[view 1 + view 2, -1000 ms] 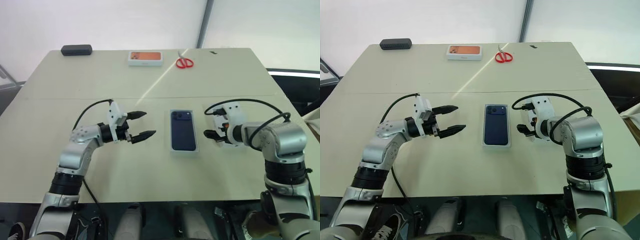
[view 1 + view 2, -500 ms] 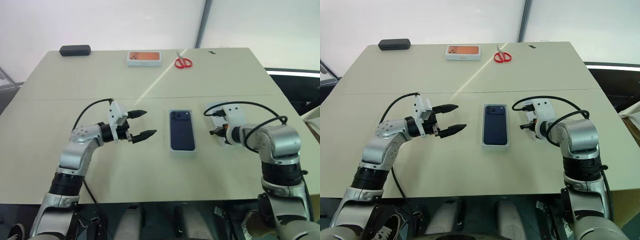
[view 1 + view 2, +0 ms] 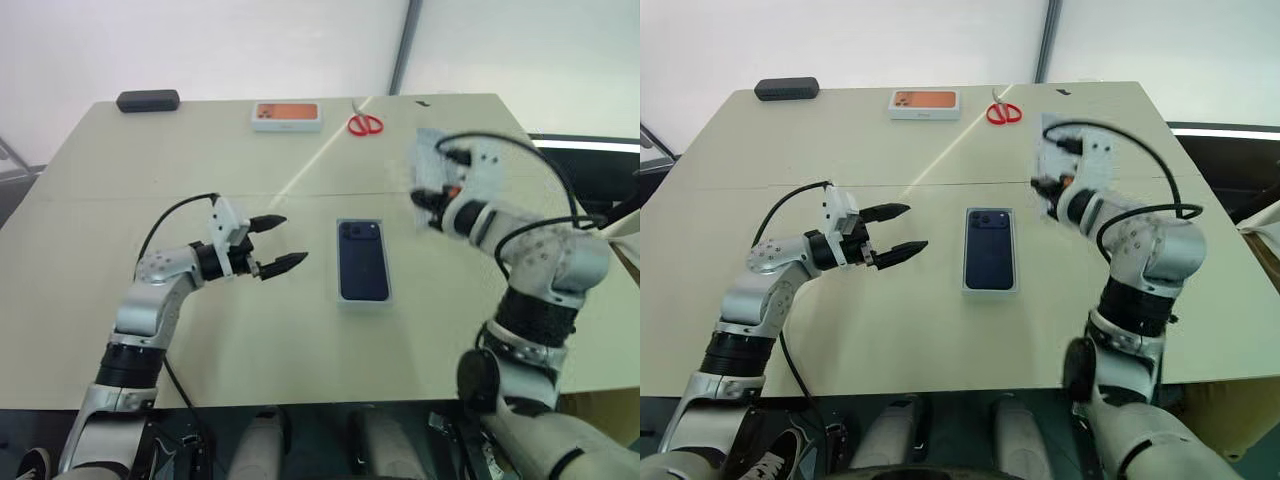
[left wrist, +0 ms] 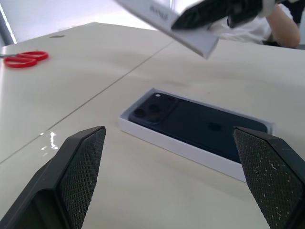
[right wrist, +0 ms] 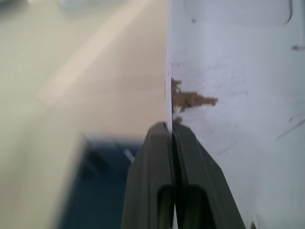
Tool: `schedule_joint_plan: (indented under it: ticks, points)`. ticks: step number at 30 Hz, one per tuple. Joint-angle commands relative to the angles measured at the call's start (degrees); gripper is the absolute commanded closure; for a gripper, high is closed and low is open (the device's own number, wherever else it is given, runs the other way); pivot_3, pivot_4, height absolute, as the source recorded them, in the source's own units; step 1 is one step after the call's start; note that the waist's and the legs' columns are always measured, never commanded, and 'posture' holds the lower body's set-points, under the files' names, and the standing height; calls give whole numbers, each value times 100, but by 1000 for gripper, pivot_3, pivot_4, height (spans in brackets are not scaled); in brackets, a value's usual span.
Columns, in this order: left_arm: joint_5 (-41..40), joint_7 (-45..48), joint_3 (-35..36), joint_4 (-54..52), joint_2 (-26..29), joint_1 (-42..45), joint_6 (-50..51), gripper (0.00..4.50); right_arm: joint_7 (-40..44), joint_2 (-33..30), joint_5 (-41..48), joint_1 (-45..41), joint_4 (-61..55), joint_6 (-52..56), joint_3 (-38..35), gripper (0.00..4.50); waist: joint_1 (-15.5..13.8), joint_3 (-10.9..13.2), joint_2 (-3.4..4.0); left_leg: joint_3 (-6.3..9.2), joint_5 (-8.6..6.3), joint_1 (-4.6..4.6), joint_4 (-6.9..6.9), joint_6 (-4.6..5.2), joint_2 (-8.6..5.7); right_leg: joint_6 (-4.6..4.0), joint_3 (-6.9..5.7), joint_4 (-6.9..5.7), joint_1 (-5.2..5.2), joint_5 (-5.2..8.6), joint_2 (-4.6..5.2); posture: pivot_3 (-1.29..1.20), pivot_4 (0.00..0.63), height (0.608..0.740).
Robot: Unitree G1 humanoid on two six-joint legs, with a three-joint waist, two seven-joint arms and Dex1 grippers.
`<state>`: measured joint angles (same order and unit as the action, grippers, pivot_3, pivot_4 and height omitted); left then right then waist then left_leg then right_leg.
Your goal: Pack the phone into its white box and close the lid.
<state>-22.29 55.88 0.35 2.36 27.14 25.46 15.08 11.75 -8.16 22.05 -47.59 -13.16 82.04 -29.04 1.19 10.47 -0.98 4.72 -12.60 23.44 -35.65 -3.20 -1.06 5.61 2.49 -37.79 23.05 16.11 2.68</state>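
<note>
**Lid lifted in right hand; phone seated in tray**

Head views: One phone [image 3: 363, 260] lies face down in one white box [image 3: 339, 296] at the centre of the bench [image 3: 300, 350]. The right hand [image 3: 432, 205] is raised above the bench, just right of the box, with its fingers pinched fully together on one wall of the lid [image 3: 428, 150]. The left hand [image 3: 275, 243] hovers left of the box with its fingers spread wide, holding nothing. At the far edge of the bench: one white box with orange top [image 3: 288, 116], one pair of red scissors [image 3: 366, 124], one dark case [image 3: 148, 100].

Left wrist view: The phone fills the tray; the lid hangs tilted above it in the right hand.

Right wrist view: Both fingers [image 5: 157, 181] clamp a thin white lid wall.

Risks, as judged: The grip is on one edge only, so the lid may pivot or slip. A tilted descent may catch the tray rim and push the box, which nothing braces.
</note>
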Motion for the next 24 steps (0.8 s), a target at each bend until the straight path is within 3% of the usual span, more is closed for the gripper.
schedule_joint_plan:
  ticks: [1, 7, 11, 15, 19, 22, 24]
  points:
    - [-145, -79, 184, -74, 42, 107, 80, 0, 345, 616, 807, -128, -331, 794, -729, 4467, -1, 0, 1, 0, 0, 0, 1, 0, 1, 0, 0, -1, 0, 0, 0, 0, 150, 740]
    - [-379, -246, 348, -220, -2, 81, 309, 0, 372, 1181, 2047, 529, -536, 1046, -1133, 4467, -20, 2, 4, 1, 0, 2, 0, 0, -2, -1, 6, -13, 8, 0, 10, 0, 150, 740]
    - [-556, -479, 570, -236, -37, 53, 448, 0, -25, 1396, 3603, 809, -210, 1046, -1406, 4467, 26, 4, 7, 2, 0, 2, 0, 0, -1, -1, 9, -16, 14, 0, 8, 0, 150, 740]
    - [-521, -653, 587, -213, -59, 20, 402, 0, -665, 1288, 4859, 1353, 13, 1046, -1065, 4467, 115, 4, 7, 4, 0, 1, 6, 0, 2, -1, 10, -17, 14, 1, 4, 0, 150, 740]
    - [-608, -743, 585, -339, -130, -5, 495, 0, -1536, 1303, 6043, 1379, 304, 791, -915, 4467, 145, 5, 9, 1, 1, 1, 2, 1, 0, -1, 14, -18, 14, 1, 6, 0, 150, 740]
    - [-658, -759, 559, -477, -162, -60, 564, 0, -2389, 1118, 7421, 1615, 439, 89, -184, 4467, 157, 7, 12, 1, 1, 1, 6, 1, 6, -1, 15, -17, 17, 1, 0, 0, 150, 740]
    - [-689, -764, 544, -552, -178, -104, 609, 0, -2735, 933, 7810, 1890, 394, -270, 296, 4467, 155, 6, 11, -3, 1, 1, 8, 1, 19, -1, 14, -15, 17, 2, -1, 0, 150, 740]
